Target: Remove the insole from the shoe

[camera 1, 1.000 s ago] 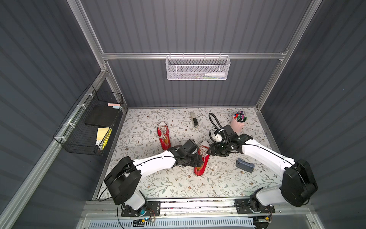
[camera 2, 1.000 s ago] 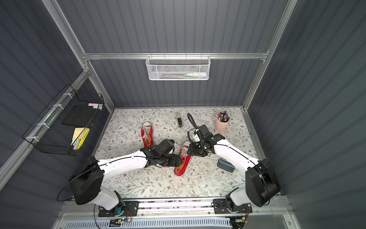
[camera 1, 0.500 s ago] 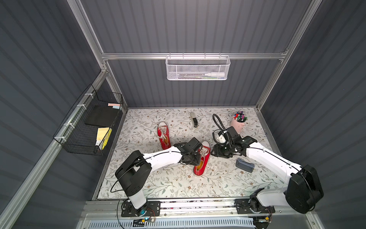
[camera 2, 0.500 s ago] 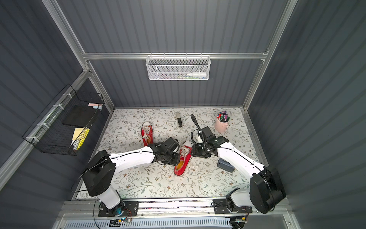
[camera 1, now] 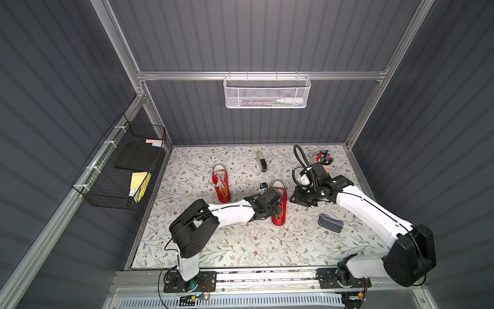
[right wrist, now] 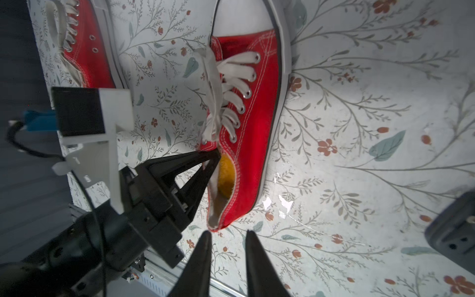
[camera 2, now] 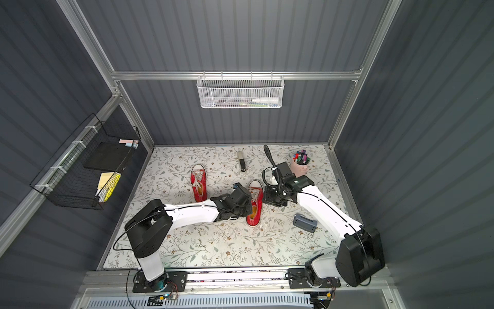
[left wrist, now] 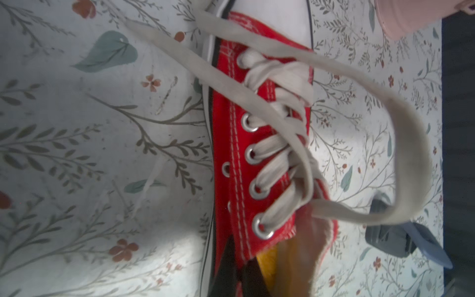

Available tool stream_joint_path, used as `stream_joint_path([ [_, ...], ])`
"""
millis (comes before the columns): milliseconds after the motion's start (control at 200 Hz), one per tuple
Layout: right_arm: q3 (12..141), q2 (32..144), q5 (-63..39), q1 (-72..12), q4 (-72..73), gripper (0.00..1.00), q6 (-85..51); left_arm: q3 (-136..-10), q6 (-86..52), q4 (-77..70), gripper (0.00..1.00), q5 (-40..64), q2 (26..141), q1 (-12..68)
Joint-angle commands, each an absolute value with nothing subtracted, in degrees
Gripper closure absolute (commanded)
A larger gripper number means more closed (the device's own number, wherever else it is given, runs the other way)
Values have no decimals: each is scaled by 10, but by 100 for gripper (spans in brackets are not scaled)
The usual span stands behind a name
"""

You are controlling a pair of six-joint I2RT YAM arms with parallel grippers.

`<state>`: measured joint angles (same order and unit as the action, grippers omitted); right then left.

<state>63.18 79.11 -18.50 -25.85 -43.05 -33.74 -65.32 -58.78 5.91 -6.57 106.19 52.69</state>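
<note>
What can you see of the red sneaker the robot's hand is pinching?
The red sneaker is low-cut canvas with white stitching, white rubber toe cap and sole, metal eyelets, loose off-white laces. It sits on its sole on the flowered table, toe toward the back wall. A yellow insole shows inside. The left hand is shut on its opening's rim.

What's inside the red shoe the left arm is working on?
Yellow insole shows in the heel opening of the shoe; left gripper jaws are shut on its collar edge. The insole's front is hidden under the laces.
</note>
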Motion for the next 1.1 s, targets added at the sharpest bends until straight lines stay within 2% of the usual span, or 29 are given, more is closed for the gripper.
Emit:
stream_joint_path([
  [0,644,828,-243,-259,-459,79,-313,-695,-650,23,100,-107,1094,542],
  [220,645,885,-267,-261,-429,82,-304,-672,-675,-26,100,-89,1104,553],
  [385,645,919,-217,-261,-430,88,-297,-642,-693,-49,100,-90,1087,553],
  [645,650,966,-157,-262,-430,90,-264,-611,-685,-65,100,-76,1066,553],
  [705,654,975,-151,-262,-435,86,-252,-603,-681,-73,100,-71,1061,553],
  [815,660,983,-136,-266,-445,67,-227,-591,-673,-91,100,-62,1055,552],
  [921,658,987,-119,-282,-445,57,-206,-567,-674,-149,100,-27,1057,544],
  [1096,665,1040,-100,-309,-455,52,-199,-551,-672,-198,100,12,1064,534],
])
